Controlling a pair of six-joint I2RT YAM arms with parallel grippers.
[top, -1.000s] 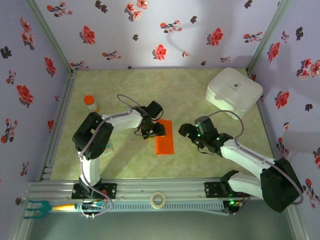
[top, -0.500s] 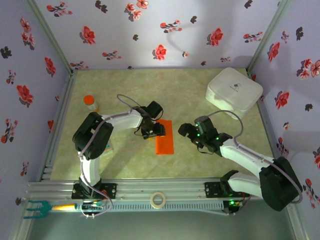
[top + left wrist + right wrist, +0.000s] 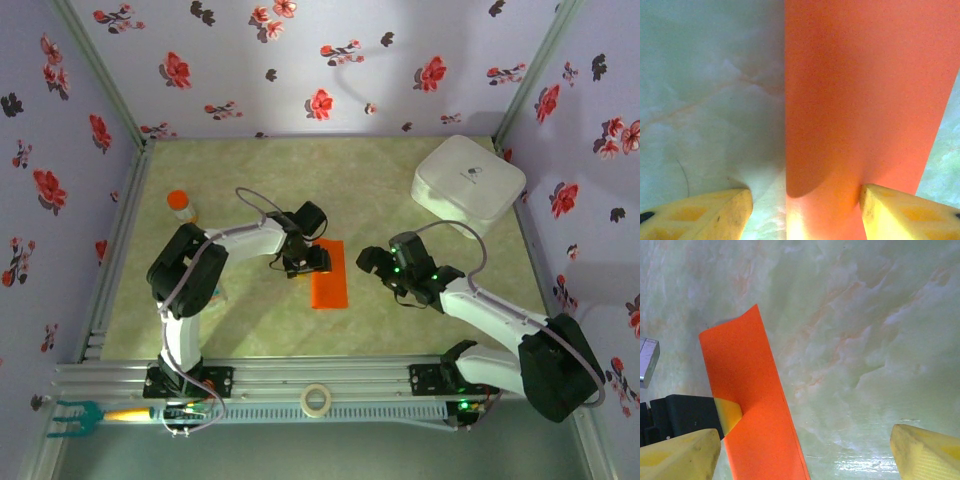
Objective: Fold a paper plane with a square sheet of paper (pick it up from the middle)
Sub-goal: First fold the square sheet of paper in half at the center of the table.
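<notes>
- Orange-red paper (image 3: 328, 274) lay near the middle of the surface (image 3: 300, 180), already creased into a narrow strip running near to far, so I judged the plane only partly folded.
- At the strip's far left edge, the left claw (image 3: 312, 264) sat low with its jaws partly open and gripping nothing.
- Seen from the left wrist, one yellow finger (image 3: 905, 215) was over the paper and the other over bare surface. They straddled the strip's left edge, probably to press the fold flat or to get under that edge.
- From the right wrist, the strip's far corner curled up a little, which suggested the crease was not yet pressed down.
- Just right of the strip, the right claw (image 3: 368, 265) hovered with its jaws wide apart and empty, seemingly placed to meet the free edge from the other side.
- Well apart at far right sat the white case (image 3: 468, 180), out of the work.
</notes>
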